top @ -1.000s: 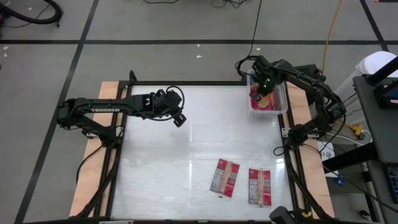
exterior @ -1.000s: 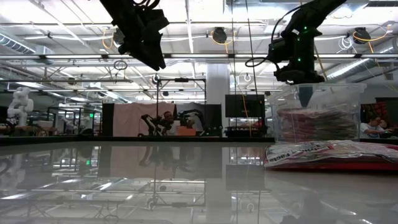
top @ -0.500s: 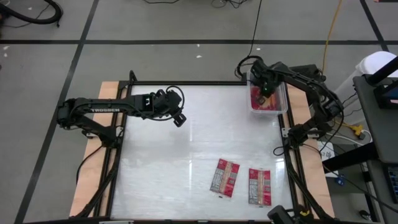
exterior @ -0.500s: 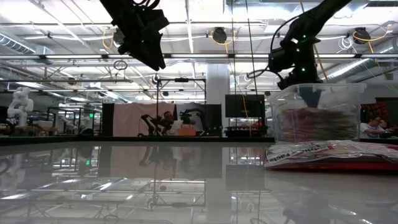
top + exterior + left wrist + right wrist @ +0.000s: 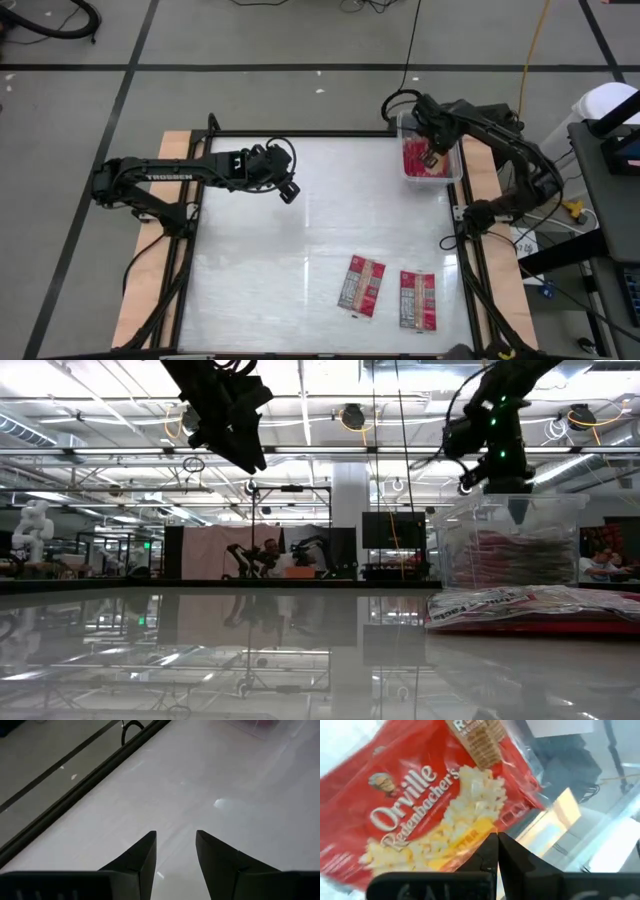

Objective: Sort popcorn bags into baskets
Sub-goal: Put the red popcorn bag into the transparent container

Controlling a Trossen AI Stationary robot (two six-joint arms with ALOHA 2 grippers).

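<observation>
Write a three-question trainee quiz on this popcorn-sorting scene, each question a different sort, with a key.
1. True or false: the right gripper hangs over the clear basket with its jaws shut and nothing between them.
2. Multiple choice: how many popcorn bags lie loose on the table in the high view? A) none B) two C) five
3. Fill in: the left gripper hangs above a bare part of the table, its jaws ____.

Key
1. True. The right wrist view shows the jaws closed together above a bag lying in the basket.
2. B. One bag and another lie side by side near the table's front edge.
3. Open, with nothing between them.
</observation>
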